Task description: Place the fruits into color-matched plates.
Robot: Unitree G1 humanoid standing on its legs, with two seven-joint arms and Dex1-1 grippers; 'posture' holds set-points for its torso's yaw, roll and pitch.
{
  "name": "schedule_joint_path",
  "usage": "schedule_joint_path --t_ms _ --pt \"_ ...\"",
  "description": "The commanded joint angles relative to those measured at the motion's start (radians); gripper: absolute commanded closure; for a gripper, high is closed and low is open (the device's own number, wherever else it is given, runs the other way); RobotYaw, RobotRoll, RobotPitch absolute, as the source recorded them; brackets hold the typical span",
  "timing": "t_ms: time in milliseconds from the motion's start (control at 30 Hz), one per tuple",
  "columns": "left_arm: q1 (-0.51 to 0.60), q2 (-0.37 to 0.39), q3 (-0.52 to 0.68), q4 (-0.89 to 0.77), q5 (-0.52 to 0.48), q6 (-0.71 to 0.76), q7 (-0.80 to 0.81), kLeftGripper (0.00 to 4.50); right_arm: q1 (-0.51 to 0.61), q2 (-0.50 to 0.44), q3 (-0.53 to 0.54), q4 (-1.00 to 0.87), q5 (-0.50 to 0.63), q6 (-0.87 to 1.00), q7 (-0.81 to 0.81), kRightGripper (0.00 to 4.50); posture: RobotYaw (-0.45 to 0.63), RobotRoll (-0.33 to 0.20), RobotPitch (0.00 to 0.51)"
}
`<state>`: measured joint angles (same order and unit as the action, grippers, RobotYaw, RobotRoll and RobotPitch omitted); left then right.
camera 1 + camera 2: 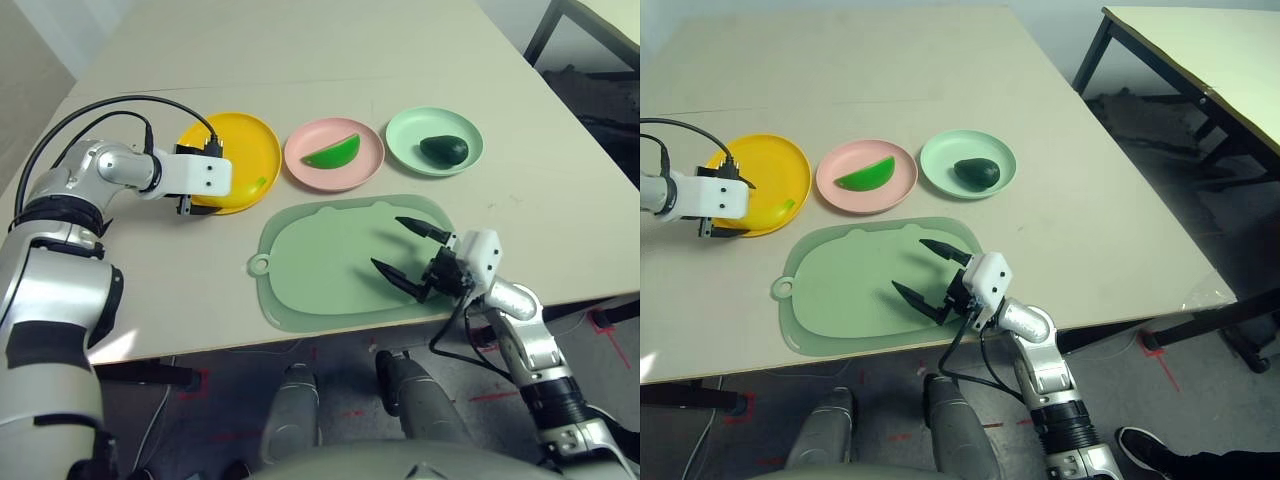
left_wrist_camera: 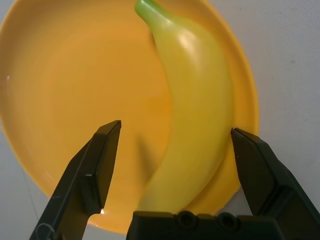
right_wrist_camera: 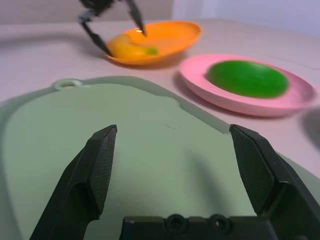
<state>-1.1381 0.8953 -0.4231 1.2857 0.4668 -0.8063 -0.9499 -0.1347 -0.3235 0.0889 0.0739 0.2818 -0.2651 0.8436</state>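
Hovering nearest the robot, the right gripper spreads its 2 fingers wide, released and grasping nothing, over the 4 o'clock part of the pale green mat. Beyond the mat's far edge sit 3 plates in a row. At 10 o'clock from the mat, the yellow plate holds the banana; the left gripper hangs above it with its fingers apart on either side, released, not touching it. At 12 o'clock, the pink plate carries the watermelon wedge. At 1 o'clock, the mint green plate holds the avocado.
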Motion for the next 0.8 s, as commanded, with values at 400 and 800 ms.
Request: schedule_joint_path --t_ms 400,800 --pt "0.001 0.071 0.117 -0.051 -0.096 -0.022 -0.101 0.02 -0.091 -0.028 -0.107 0.115 0.056 0.007 -0.004 0.0 -0.01 0.0 0.178" --pt "0.491 0.068 0.584 -0.543 -0.622 0.425 -0.073 0.02 -0.08 -0.051 -0.297 0.281 0.086 -0.01 -0.128 0.0 0.02 0.0 0.221"
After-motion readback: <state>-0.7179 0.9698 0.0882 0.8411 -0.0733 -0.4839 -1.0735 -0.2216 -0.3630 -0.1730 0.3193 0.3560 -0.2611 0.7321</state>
